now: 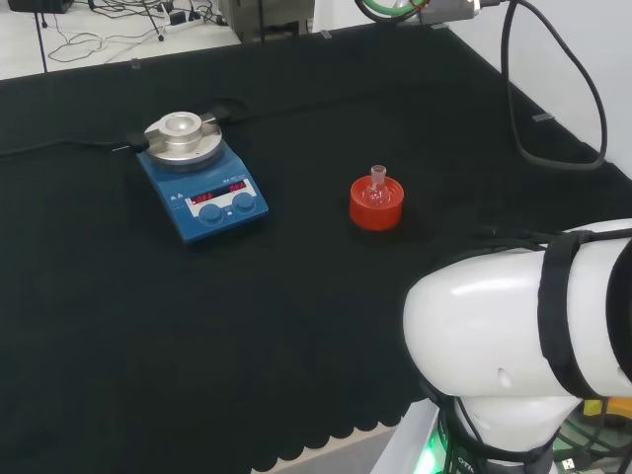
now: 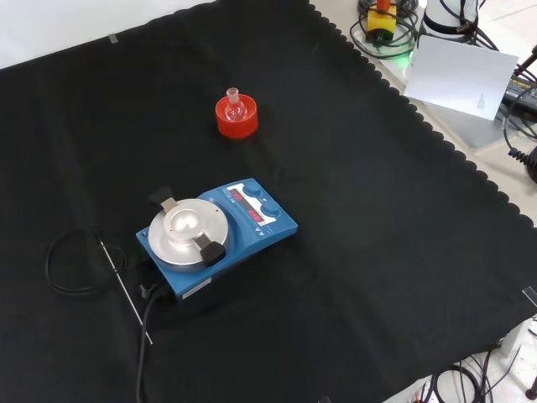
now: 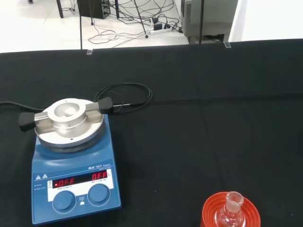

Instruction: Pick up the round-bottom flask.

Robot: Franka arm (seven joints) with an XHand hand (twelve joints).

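1. A black cloth [image 1: 296, 336] with a scalloped edge covers the bench; behind it the head and wrist views show a pale floor strewn with cables.
2. One small clear glass round-bottom flask [image 1: 375, 188] sits upright, neck up, in one red ribbed ring stand [image 1: 376, 207] out on the open cloth.
3. One blue magnetic stirrer with a round silver top plate [image 1: 202, 178] stands well apart from the flask, carrying two knobs and two lit red displays on its front.
4. One thin metal probe on a coiled black cable [image 2: 126, 285] lies on the cloth beside the stirrer, plain in the front view.
5. The head view adds the arm's big white link [image 1: 513, 336] at its lower right; the front view adds a white sheet [image 2: 461, 75] past the cloth's edge.
6. The wrist view looks straight at the stirrer [image 3: 73, 161], with the flask [image 3: 232, 213] on its stand [image 3: 210, 215] at the frame's edge.
7. Whether the fingers are open or curled cannot be told, so places relative to them cannot be given.
8. Nothing stands around the flask; the cloth about it is bare.
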